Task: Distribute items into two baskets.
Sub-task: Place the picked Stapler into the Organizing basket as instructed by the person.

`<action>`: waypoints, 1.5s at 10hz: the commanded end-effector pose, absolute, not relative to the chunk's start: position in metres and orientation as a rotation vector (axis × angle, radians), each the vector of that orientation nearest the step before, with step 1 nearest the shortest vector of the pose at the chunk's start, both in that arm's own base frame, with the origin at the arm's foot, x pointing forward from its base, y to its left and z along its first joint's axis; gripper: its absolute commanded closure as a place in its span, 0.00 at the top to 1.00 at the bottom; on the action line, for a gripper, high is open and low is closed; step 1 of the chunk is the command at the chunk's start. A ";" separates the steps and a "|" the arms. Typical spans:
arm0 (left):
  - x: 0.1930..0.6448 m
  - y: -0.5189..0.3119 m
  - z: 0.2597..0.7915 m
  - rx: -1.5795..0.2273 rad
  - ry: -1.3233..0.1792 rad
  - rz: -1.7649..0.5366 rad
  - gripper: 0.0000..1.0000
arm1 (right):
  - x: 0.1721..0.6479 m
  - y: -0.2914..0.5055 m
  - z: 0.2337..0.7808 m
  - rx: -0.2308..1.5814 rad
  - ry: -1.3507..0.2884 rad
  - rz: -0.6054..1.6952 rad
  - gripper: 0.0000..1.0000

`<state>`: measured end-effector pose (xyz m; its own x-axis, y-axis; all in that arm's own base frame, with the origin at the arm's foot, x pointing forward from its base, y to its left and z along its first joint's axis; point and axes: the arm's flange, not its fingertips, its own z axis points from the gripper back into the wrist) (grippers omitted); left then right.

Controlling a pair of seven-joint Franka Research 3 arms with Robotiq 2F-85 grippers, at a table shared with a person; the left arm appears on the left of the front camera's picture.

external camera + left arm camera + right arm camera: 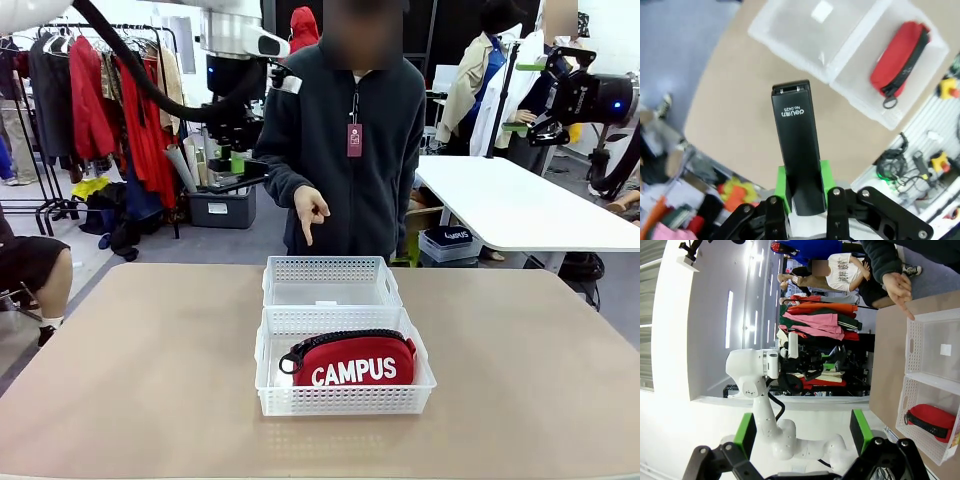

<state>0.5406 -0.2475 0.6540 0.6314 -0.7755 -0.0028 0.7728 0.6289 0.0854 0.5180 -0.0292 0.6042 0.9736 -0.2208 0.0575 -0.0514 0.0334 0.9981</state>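
A black stapler (796,140) lies roughly level between the green pads of my left gripper (802,187), which is shut on it high over the table. Far below lie the two baskets: one empty (790,35), the other (860,55) holding the red pouch (900,55). From the front, the red CAMPUS pouch (355,362) fills the near basket (345,400), and the far basket (330,268) holds nothing. My left gripper (238,160) hangs high at the back left. My right gripper (802,432) is open and bare, raised at the right (525,97).
A person in a dark jacket stands at the far side, one hand (310,212) pointing a finger down at the far basket; the same hand (900,287) points at the empty basket (912,345). The tan table (130,380) lies bare around both baskets.
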 end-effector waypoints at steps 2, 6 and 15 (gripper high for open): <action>0.558 -0.258 0.649 0.090 -0.117 -0.982 0.00 | 0.517 -0.027 0.606 1.537 -0.218 -0.128 1.00; 0.558 -0.260 0.642 0.075 -0.089 -0.985 0.00 | 0.517 -0.027 0.606 1.537 -0.218 -0.128 1.00; 0.626 -0.338 0.540 0.199 -0.139 -1.346 0.00 | 0.517 -0.027 0.606 1.537 -0.218 -0.128 1.00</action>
